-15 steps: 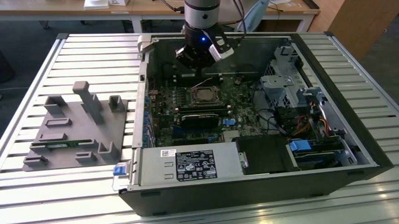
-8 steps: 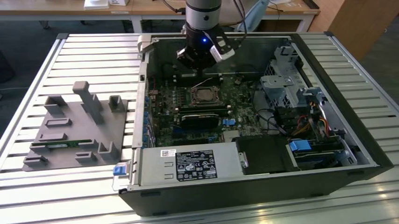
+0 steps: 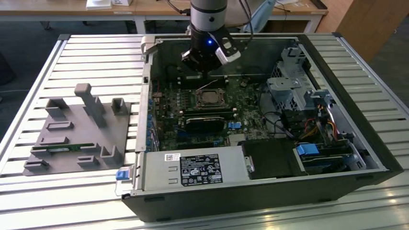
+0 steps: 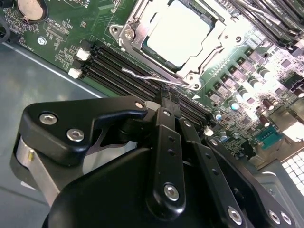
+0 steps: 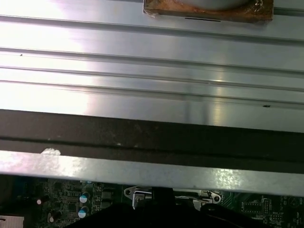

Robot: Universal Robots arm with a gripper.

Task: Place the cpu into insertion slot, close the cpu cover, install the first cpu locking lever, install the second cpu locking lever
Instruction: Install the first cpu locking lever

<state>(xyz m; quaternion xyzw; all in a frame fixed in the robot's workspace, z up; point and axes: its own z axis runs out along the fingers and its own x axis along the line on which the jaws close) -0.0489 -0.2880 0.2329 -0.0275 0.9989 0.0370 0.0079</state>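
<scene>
Hand, fingers pressed together and empty, poised just beside a locking lever; cpu seated in the insertion slot under the closed cpu cover

In the second wrist view, the gripper's black body did not hide the locking lever, and the picture's edge cut off the cpu cover's far side. The fingers were not parted.
</scene>
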